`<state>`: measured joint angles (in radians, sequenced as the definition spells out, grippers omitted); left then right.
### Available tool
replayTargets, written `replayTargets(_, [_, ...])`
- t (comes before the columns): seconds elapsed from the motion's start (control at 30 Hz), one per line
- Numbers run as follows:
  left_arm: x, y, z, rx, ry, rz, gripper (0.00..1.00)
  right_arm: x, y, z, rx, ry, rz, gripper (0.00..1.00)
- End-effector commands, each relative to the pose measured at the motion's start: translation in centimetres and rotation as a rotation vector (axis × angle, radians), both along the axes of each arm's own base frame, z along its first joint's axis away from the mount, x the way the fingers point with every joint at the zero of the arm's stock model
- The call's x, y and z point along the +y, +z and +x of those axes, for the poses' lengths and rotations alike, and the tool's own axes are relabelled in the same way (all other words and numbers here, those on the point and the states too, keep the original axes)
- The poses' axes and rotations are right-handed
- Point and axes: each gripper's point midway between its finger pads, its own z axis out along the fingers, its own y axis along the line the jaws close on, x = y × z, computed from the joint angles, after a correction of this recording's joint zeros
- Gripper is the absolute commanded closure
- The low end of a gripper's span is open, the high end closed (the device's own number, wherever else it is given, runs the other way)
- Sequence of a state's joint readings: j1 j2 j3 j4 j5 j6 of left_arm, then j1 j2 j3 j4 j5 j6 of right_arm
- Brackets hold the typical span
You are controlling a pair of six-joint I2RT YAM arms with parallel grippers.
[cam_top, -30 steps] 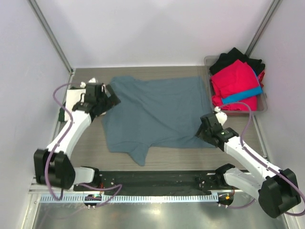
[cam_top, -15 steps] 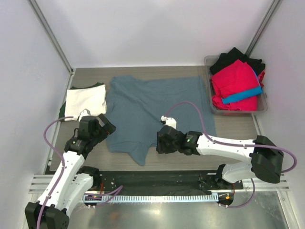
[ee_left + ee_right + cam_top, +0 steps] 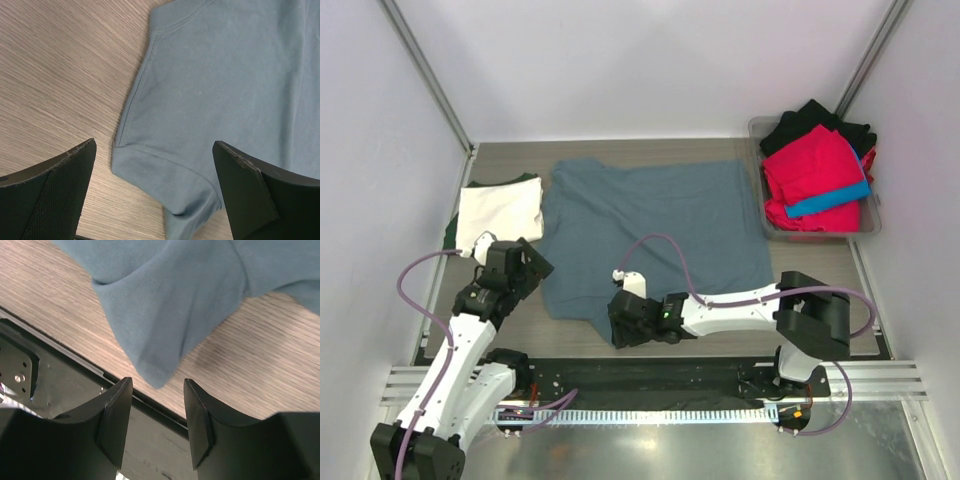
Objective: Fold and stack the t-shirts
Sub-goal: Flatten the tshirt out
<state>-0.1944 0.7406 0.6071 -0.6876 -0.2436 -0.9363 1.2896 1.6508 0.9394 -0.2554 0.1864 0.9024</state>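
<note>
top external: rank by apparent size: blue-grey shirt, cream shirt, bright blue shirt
1. blue-grey shirt, spread flat
2. cream shirt, folded
3. bright blue shirt, only a strip shows among the red ones

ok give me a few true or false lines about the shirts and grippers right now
The blue-grey t-shirt lies spread on the table. True.
The right gripper is shut on its sleeve. False: the jaws stand open, the sleeve tip at their gap.
The cream t-shirt lies folded on the dark green one. True.
The bin holds only red shirts. False: black and bright blue ones too.
The left gripper holds the cream t-shirt. False: it is open, over the blue-grey shirt's edge.
</note>
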Motion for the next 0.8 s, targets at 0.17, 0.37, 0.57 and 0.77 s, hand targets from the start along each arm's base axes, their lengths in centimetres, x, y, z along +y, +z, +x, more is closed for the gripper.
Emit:
replayTargets(0.17, [0.1, 0.3, 0.9, 0.020, -0.006, 0.024, 0.00, 3.5, -0.1, 0.2, 0.024, -0.028, 0.066, 0.55])
replayTargets(0.37, [-0.3, 0.8, 1.2, 0.014, -0.038, 0.028, 0.00, 4.1, 1.9, -0.8, 0.055, 0.006, 0.116, 0.99])
replayTargets(0.57, [-2.4, 1.2, 1.9, -0.031, -0.161, -0.025, 0.00, 3.1, 8.6, 1.2, 0.009, -0.023, 0.250, 0.99])
replayTargets(0.77, [-5.3, 0.5, 2.7, -0.108, -0.287, -0.129, 0.03, 0.5, 7.8, 6.4, 0.095, -0.089, 0.315, 0.98])
